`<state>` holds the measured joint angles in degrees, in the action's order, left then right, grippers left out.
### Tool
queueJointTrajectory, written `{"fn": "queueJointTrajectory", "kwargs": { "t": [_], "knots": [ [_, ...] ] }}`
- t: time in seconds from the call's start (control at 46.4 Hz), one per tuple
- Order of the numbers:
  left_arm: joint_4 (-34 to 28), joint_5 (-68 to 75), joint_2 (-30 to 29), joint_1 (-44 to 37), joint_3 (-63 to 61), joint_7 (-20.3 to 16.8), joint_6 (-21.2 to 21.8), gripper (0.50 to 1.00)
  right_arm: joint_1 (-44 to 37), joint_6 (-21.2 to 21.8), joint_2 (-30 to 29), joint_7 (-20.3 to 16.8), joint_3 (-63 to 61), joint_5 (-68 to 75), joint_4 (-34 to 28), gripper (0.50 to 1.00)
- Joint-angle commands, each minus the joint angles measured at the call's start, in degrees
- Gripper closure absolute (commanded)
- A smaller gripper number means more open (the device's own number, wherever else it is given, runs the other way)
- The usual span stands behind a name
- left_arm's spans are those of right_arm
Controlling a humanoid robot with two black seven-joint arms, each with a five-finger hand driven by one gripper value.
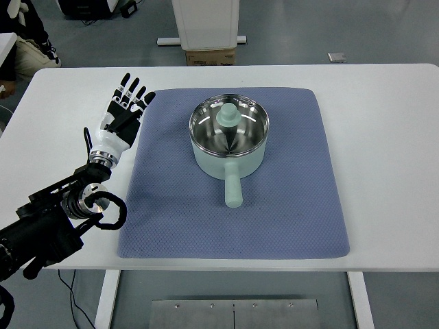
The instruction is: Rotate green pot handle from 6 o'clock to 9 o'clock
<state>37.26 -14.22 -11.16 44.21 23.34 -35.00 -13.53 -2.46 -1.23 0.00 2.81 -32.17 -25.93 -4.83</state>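
Note:
A pale green pot (228,137) with a shiny steel inside stands on the blue mat (288,205), a little behind the mat's middle. Its green handle (232,186) points toward the near edge of the table, at 6 o'clock. A clear lid with a green knob sits on the pot. My left hand (125,110) hovers over the mat's far left corner, well left of the pot, with fingers spread and holding nothing. The right arm does not show.
The white table (384,137) carries only the mat and pot. A white cabinet base (206,24) and a cardboard box (211,56) stand on the floor behind the table. A person's sleeve (24,41) shows at the far left corner.

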Motion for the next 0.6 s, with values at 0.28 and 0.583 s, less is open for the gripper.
{"fn": "queueJointTrajectory", "kwargs": {
  "t": [0.28, 0.583],
  "knots": [
    [0.00, 0.07, 0.00, 0.00, 0.04, 0.00, 0.00, 0.500, 0.00, 0.00, 0.00, 0.00, 0.00, 0.00, 0.00, 0.500],
    [0.09, 0.25, 0.00, 0.09, 0.48, 0.00, 0.17, 0.500, 0.00, 0.00, 0.00, 0.00, 0.00, 0.00, 0.00, 0.500]
  ]
}}
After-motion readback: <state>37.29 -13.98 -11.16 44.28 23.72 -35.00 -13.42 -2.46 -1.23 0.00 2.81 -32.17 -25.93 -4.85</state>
